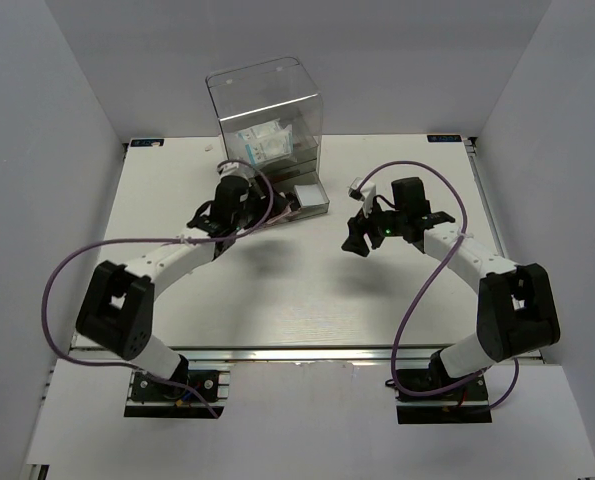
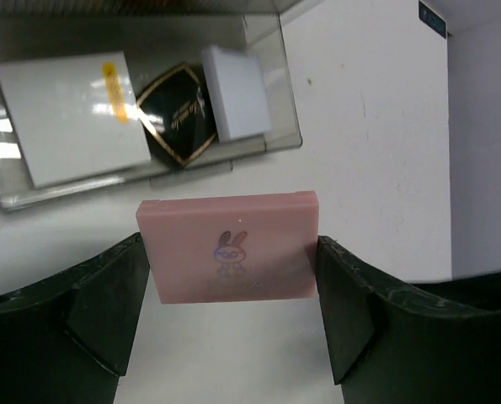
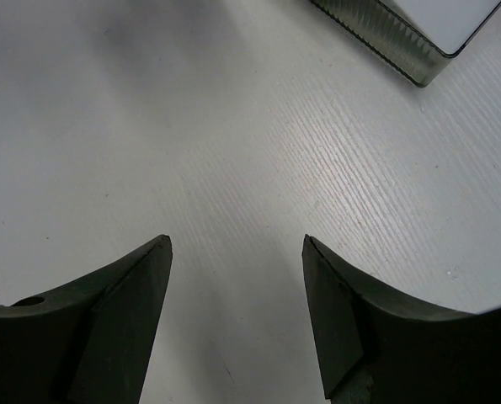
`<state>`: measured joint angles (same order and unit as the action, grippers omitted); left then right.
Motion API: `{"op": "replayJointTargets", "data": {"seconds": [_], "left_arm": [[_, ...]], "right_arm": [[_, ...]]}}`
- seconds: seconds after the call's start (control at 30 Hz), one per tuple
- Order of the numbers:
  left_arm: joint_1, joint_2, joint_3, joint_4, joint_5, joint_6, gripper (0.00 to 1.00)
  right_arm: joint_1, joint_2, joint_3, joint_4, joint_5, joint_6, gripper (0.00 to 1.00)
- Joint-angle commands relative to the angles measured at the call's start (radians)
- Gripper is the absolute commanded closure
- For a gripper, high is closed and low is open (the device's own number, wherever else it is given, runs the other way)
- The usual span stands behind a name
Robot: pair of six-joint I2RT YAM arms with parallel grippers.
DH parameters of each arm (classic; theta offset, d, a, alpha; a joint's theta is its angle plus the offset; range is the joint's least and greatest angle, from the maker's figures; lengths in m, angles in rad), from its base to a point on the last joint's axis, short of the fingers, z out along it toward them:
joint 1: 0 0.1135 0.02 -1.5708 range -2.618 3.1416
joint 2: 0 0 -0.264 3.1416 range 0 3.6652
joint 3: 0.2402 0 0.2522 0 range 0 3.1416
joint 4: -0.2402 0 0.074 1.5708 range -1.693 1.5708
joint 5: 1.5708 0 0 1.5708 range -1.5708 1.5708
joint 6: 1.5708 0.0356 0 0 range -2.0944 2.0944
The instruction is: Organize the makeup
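Observation:
My left gripper point(image 2: 231, 252) is shut on a flat pink square compact point(image 2: 229, 244) with a bunny print, holding it just in front of the open clear drawer point(image 2: 82, 192). In the drawer lie a dark rounded-square compact point(image 2: 176, 115), a white flat packet point(image 2: 69, 115) with a yellow mark and a small white box point(image 2: 236, 91). In the top view the left gripper point(image 1: 239, 192) is at the drawer point(image 1: 313, 199). White packets with blue print point(image 1: 260, 143) sit inside the acrylic box point(image 1: 265, 95). My right gripper point(image 1: 362, 236) is open and empty over bare table; it also shows in the right wrist view point(image 3: 237, 252). Dark-red sticks are in view behind the open drawer.
The tall clear acrylic box stands at the back centre of the white table point(image 1: 307, 290). A corner of the clear drawer point(image 3: 402, 46) shows at the top right of the right wrist view. White walls enclose the table on three sides.

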<state>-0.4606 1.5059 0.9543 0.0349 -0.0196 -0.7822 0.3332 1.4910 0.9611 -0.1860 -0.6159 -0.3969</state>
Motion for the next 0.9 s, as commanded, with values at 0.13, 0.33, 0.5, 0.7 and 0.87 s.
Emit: {"op": "replayJointTargets", "data": {"seconds": [0.13, 0.33, 0.5, 0.7, 0.87], "left_arm": [[-0.052, 0.195, 0.265, -0.062, -0.261, 0.11, 0.6], [-0.062, 0.304, 0.366, -0.144, -0.379, 0.141, 0.53], [-0.062, 0.35, 0.399, -0.159, -0.399, 0.184, 0.48], [-0.061, 0.385, 0.417, -0.185, -0.425, 0.189, 0.26], [-0.062, 0.392, 0.426, -0.201, -0.43, 0.192, 0.07]], "right_arm": [[-0.003, -0.06, 0.004, -0.018, 0.001, -0.01, 0.31], [-0.003, -0.064, -0.001, -0.017, 0.004, -0.008, 0.31], [-0.003, -0.057, 0.001, -0.015, 0.004, -0.008, 0.31], [-0.003, -0.052, 0.001, -0.012, -0.001, -0.01, 0.31], [-0.003, -0.054, -0.004, -0.017, -0.002, -0.02, 0.31]]}}
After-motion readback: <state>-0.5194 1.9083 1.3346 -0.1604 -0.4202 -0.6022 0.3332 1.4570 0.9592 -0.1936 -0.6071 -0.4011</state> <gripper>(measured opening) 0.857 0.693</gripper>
